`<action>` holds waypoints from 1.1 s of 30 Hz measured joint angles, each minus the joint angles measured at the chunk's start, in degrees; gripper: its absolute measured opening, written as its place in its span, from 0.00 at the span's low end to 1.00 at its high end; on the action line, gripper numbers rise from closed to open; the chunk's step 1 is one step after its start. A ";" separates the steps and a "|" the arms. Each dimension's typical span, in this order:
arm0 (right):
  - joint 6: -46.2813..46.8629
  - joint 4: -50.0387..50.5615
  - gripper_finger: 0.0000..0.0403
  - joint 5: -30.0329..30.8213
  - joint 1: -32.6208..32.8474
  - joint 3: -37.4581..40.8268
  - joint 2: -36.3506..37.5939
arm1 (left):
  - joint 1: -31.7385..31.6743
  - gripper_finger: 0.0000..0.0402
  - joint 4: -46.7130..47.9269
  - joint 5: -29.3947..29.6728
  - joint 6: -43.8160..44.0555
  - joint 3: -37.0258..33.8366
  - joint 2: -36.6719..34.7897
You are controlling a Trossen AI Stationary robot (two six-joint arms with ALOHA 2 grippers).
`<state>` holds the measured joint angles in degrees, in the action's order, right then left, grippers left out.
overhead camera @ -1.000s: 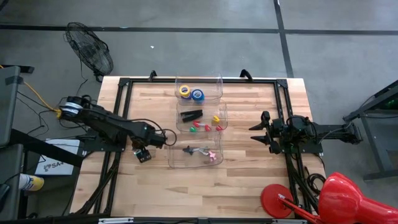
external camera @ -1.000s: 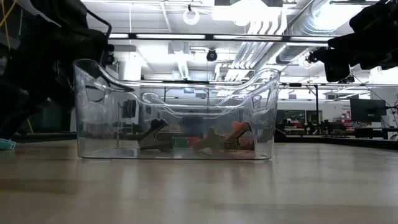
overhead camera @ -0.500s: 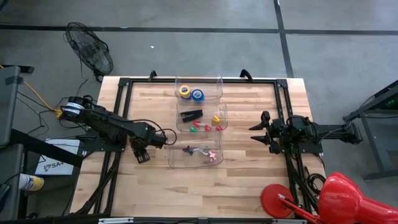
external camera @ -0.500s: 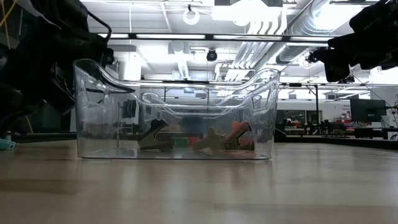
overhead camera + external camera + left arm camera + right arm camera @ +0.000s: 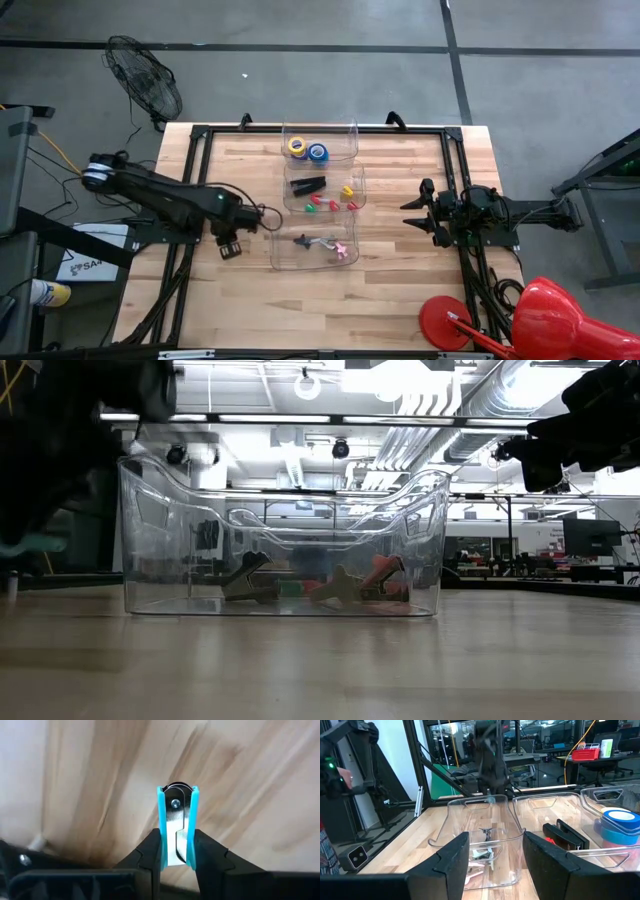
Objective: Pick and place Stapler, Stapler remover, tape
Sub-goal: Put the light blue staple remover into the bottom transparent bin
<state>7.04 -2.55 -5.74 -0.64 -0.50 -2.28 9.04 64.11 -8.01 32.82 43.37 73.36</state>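
My left gripper (image 5: 228, 248) hangs over the wood table's left half, just left of the near clear bin (image 5: 285, 262), and is shut on a teal stapler remover (image 5: 176, 805). That remover shows at the left of the low view (image 5: 35, 544), above the tabletop. The near bin holds several stapler removers (image 5: 322, 244). In the middle bin lie a black stapler (image 5: 308, 185) and small coloured staplers (image 5: 335, 203). The far bin has yellow and blue tape (image 5: 307, 149). At the table's right side my right gripper (image 5: 414, 212) waits open, holding nothing. My left gripper pinches the teal stapler remover's two plastic side wings (image 5: 161, 837) between its two fingers, at the remover's jaw half. The fingers point down from above and run along it. The remover's riveted pivot end (image 5: 175, 790) points toward the table, lifted clear of the wood.
Three clear bins stand in a row down the table's middle, from far (image 5: 340, 135) to near. Black frame rails (image 5: 195, 170) run along the table's left and right sides. A red object (image 5: 560, 320) sits off the near right corner.
My left gripper has shut on the teal stapler remover and taken hold of it. It has then risen, lifting the remover from the tabletop to clear of it. The left arm's rear part has swung toward the table's left and far side.
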 joint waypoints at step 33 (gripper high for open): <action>0.01 0.09 0.44 0.00 0.00 0.01 0.00 | 0.11 0.19 -39.99 6.01 -10.60 17.05 8.32</action>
<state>7.05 -2.46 -5.74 -0.64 -0.49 -2.28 9.14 24.11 -2.00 22.21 60.42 81.68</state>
